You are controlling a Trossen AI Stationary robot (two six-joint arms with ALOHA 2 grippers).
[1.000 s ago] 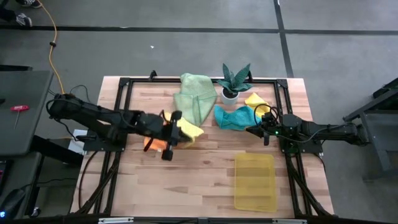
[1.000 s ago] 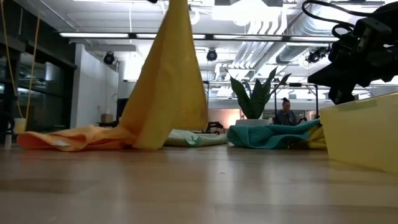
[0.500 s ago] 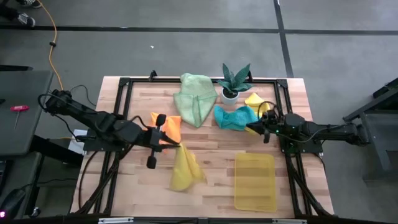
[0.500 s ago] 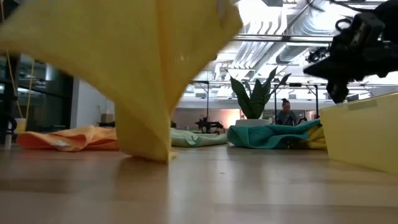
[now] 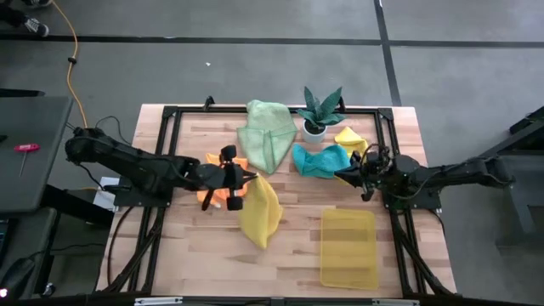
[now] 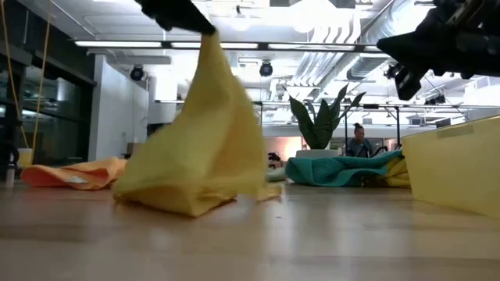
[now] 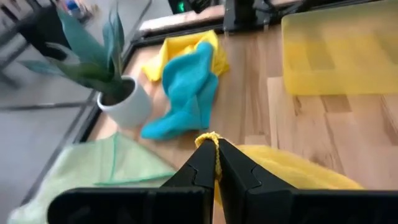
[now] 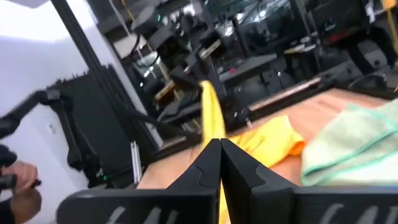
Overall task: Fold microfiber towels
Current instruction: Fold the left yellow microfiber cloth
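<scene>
My left gripper [image 5: 246, 177] is shut on a yellow microfiber towel [image 5: 259, 212] left of the table's middle. An orange towel [image 5: 214, 189] lies flat under that arm. A pale green towel [image 5: 265, 136], a teal towel [image 5: 319, 159] and a second yellow towel [image 5: 349, 137] lie along the far side. My right gripper [image 5: 347, 176] hovers shut at the right, just near the teal towel. In the low view nothing hangs from my right gripper [image 6: 406, 66]. My left gripper pinches a bunched tip of the yellow towel [image 7: 213, 139] between its two fingers. The fingers slant downward toward the table's right. The towel hangs slack below them [image 6: 207, 86], and its lower part [image 5: 257, 228] lies heaped on the table.
A translucent yellow tray [image 5: 348, 248] sits at the near right. A small plant in a white pot [image 5: 317, 115] stands at the far edge between the green and yellow towels. A black frame [image 5: 170, 115] borders the tabletop. Bare wood lies at the near left.
My left gripper has swung toward the near edge and back, ending lower and tipped further downward. The yellow towel, which hung tall with only its bottom on the table, now slumps in a heap on the wood. My right gripper has risen slightly and tipped upward.
</scene>
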